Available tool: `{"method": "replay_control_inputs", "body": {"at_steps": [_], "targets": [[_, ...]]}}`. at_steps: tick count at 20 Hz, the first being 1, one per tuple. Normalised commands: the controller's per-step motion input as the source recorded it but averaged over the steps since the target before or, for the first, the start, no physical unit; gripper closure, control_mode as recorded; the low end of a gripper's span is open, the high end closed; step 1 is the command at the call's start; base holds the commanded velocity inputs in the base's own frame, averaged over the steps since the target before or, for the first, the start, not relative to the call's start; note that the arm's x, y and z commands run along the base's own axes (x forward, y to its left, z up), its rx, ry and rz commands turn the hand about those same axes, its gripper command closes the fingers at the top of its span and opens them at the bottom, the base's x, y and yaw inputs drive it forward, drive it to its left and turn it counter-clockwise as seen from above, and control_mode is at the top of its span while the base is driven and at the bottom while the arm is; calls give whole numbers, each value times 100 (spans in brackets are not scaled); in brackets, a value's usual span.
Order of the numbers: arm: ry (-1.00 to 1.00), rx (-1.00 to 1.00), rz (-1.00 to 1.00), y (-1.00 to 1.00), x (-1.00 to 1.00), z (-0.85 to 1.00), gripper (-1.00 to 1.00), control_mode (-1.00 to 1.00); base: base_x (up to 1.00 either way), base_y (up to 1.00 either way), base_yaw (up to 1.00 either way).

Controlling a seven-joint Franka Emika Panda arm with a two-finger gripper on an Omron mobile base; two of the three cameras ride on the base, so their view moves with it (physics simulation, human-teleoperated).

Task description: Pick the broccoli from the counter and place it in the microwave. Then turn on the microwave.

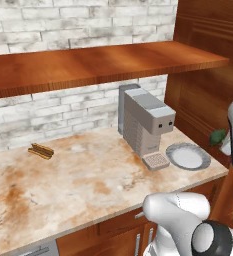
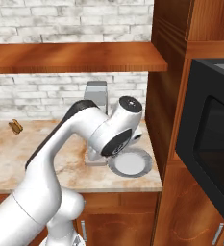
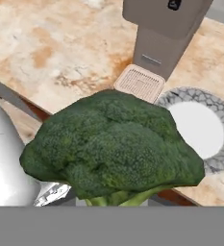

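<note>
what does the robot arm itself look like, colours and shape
The arm is glossy white with rounded, tubular links and bulbous joints. A black strip runs along the upper link, and the joint housings end in dark round caps with a pale rim. No cables are visible, but there are small markings on the dark parts. The tool itself is a gripper, mostly hidden by the broccoli it holds.

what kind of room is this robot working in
A kitchen, rendered rather than real. A beige marble-like counter sits on reddish wooden cabinets, a grey coffee machine stands beside a round plate, and a black built-in microwave sits in the wooden wall unit.
</note>
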Motion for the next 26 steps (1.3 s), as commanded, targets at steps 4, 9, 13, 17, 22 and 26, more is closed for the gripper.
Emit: {"method": "replay_control_inputs", "body": {"at_steps": [4,9,13,17,22,26], "targets": [[0,10,0,66,-67,67,100,-100,0,0,0],[0,2,0,67,-60,55,100,-100,0,0,0],[0,0,0,67,-59,32,100,-100,0,0,0],[0,0,-4,66,-47,17,100,-100,0,0,0],[0,0,-11,81,-17,1,100,-100,0,0,0],[0,0,-10,55,0,0,100,-100,0,0,0]]}}
